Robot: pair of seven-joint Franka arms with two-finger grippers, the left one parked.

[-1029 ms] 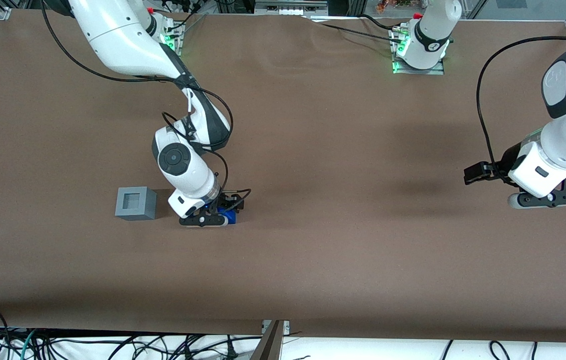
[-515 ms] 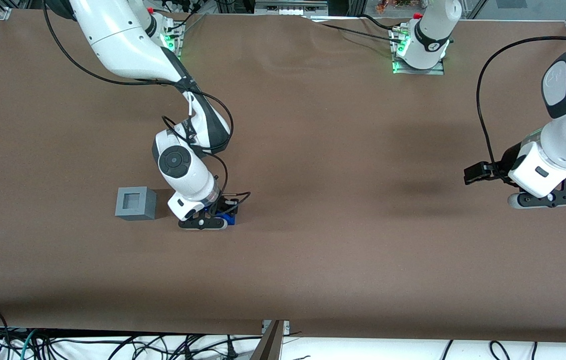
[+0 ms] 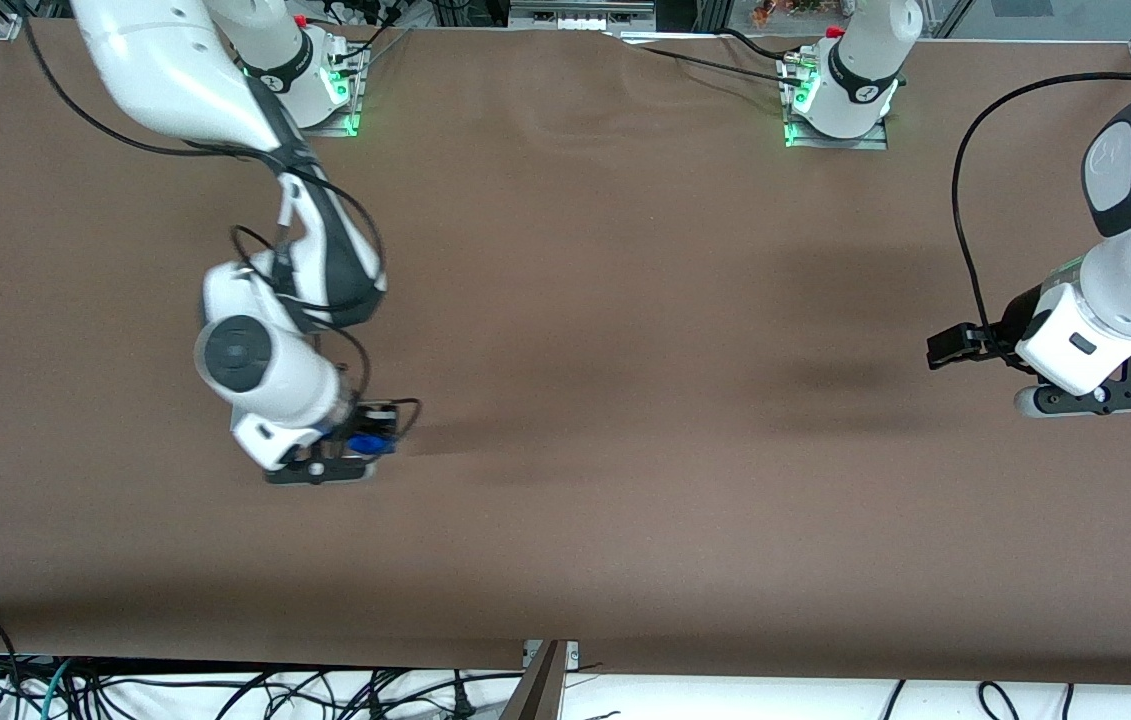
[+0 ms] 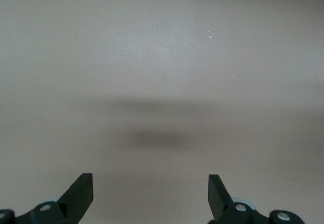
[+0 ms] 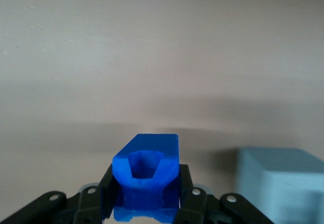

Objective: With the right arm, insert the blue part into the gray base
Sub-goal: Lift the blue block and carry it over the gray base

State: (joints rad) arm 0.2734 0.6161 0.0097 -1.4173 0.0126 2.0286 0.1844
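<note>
Your fingers (image 5: 190, 191) pinch the blue part (image 5: 147, 176) above the brown counter (image 3: 625, 400).
Start at the gripper (image 3: 325, 462): its fingers press on either side of the blue part (image 3: 362, 445), which sits raised between them with a hollow faceted face toward the wrist camera; just beside it in the wrist view you see a corner of the gray base (image 5: 281, 183), apart from the part; from the front you cannot see the base, since the right arm (image 3: 265, 370) covers that spot, toward the working arm's end of the counter.

gripper (image 3: 325, 470) carrying blue part (image 3: 362, 445) swung toward gray base (image 5: 281, 176)
</note>
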